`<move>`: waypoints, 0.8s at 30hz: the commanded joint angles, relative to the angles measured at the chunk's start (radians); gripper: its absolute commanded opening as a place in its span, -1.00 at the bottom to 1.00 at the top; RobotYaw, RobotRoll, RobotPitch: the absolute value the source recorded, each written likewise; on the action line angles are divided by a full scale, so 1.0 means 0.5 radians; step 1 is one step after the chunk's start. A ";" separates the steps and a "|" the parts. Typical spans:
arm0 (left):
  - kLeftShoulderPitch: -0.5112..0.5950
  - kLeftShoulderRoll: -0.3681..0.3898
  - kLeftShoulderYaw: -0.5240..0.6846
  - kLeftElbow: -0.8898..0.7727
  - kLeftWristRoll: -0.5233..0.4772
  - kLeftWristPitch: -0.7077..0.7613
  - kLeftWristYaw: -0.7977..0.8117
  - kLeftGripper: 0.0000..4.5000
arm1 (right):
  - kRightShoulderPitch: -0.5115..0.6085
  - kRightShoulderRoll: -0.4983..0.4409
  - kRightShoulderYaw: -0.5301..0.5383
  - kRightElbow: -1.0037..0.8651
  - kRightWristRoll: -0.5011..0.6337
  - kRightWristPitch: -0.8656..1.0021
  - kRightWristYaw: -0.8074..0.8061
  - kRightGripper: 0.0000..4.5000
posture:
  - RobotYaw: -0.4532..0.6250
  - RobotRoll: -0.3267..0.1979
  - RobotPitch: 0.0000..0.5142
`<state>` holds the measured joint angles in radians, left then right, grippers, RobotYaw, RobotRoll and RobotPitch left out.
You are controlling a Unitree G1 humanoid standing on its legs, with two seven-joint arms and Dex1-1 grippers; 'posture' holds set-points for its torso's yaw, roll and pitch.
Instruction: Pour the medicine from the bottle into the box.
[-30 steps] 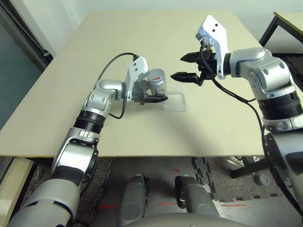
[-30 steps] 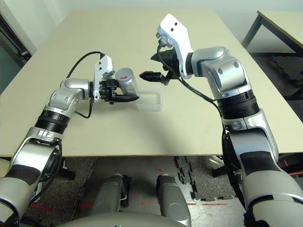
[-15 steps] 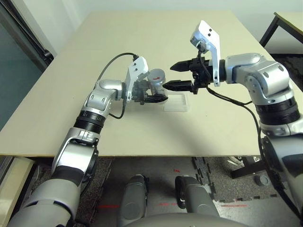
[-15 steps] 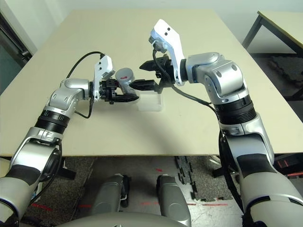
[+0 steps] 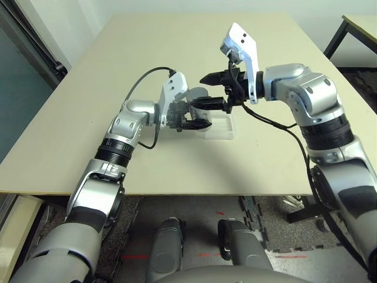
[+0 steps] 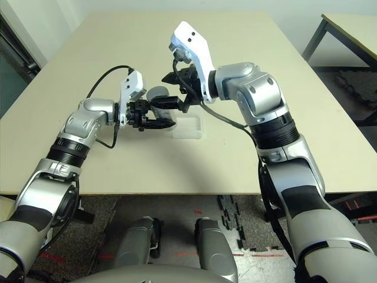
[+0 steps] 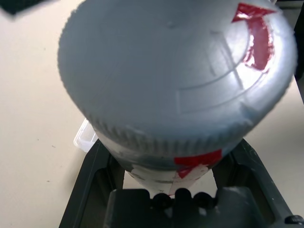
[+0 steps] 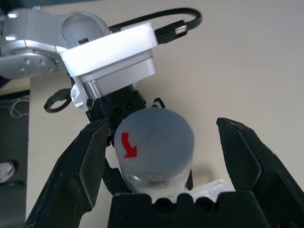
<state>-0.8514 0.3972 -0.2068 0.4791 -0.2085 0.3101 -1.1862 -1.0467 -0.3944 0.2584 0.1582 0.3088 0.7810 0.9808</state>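
My left gripper (image 5: pixel 194 122) clamped the bottle (image 8: pixel 154 145) low on its body, just above the table (image 5: pixel 177 53), beside the box (image 5: pixel 221 127). My right gripper (image 8: pixel 161 156) stood open, one finger on either side of the ribbed cap (image 7: pixel 175 71), not yet touching. The bottle looked light and stiff; the ribs seemed the best hold. The box probably slides easily. Nothing else crowded them.

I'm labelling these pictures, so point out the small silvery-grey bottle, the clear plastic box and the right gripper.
silvery-grey bottle (image 8: pixel 154 137), right wrist view, cap top
clear plastic box (image 5: pixel 222 128), left eye view, bare floor
right gripper (image 8: pixel 159 147), right wrist view, between fingertips
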 commanded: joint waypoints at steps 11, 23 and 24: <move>0.008 0.002 -0.012 -0.032 0.024 0.007 -0.009 0.21 | -0.034 0.028 0.026 0.028 -0.075 -0.069 0.026 0.15 | -0.05 0.25 -0.61; 0.023 -0.010 -0.036 0.006 0.058 -0.046 -0.008 0.21 | -0.136 0.063 -0.105 0.108 -0.065 0.026 -0.136 0.15 | -0.09 0.25 -0.62; 0.026 -0.011 -0.039 0.009 0.063 -0.053 -0.009 0.21 | -0.149 0.066 -0.117 0.131 -0.070 0.021 -0.157 0.15 | -0.09 0.25 -0.63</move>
<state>-0.8516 0.3980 -0.1934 0.4823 -0.2025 0.3037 -1.1728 -1.0840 -0.3570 0.2615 0.2025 0.2878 0.7939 0.9641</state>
